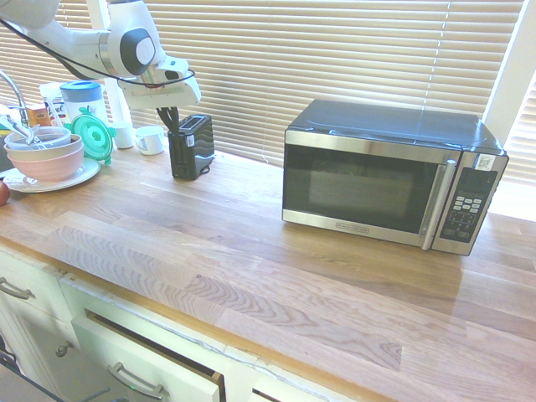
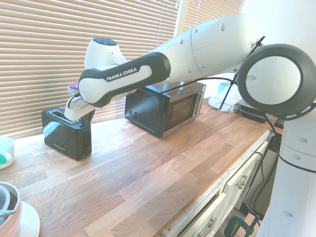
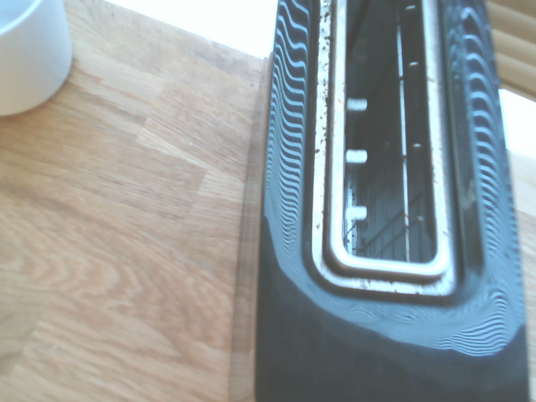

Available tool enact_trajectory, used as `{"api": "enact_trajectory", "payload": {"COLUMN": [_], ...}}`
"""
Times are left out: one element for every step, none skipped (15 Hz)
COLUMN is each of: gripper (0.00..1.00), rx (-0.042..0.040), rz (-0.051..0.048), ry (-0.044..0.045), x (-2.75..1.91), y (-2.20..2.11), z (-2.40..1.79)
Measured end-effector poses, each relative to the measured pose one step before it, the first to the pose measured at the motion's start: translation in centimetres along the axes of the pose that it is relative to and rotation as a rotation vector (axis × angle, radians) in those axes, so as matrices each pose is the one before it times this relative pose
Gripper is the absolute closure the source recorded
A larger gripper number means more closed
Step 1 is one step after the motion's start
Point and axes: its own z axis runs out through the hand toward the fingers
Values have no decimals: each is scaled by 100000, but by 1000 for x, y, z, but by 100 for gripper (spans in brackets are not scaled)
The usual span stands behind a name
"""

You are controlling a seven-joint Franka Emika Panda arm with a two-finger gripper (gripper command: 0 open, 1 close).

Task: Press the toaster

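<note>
The toaster (image 1: 193,146) is a small black box standing on the wooden counter in front of the window blinds, left of the microwave. My gripper (image 1: 171,120) points down at a tilt at the toaster's near end, with its dark fingers shut together and nothing between them. Its tips sit at the top edge of that end, and I cannot tell whether they touch it. In the second exterior view the toaster (image 2: 66,131) stands at the left with the arm's hand over its right end. The wrist view looks down into an open toaster slot (image 3: 385,167).
A large black-and-steel microwave (image 1: 394,176) stands right of the toaster. Left of it are a white cup (image 1: 151,139), a teal lid (image 1: 92,134) and stacked bowls on a plate (image 1: 46,159). Bare wooden counter (image 1: 251,268) reaches to the front edge, above white drawers.
</note>
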Motion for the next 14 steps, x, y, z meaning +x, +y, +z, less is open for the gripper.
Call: {"api": "enact_trajectory", "payload": {"gripper": [100,100,100,100,100,100,100,100,100,100,100,100,100,100], "rx": [-166,194,90,163,422,126,-112,46,-111,-135,-15,-5,6,-21], "rz": [155,124,33,612,770,573,714,368,37,-155,-11,-12,-62,-237], "ry": [-862,-821,-965,-1363,-2037,-2129,-1779,-520,-345,-469,-26,-7,12,172], "x": [322,231,80,25,-10,44,33,6,-52,-131,-10,-6,-17,-41], "y": [134,188,210,273,298,448,397,88,-8,-108,-9,-4,-29,-70], "z": [450,459,547,706,944,1067,932,162,35,42,2,3,-1,4]}}
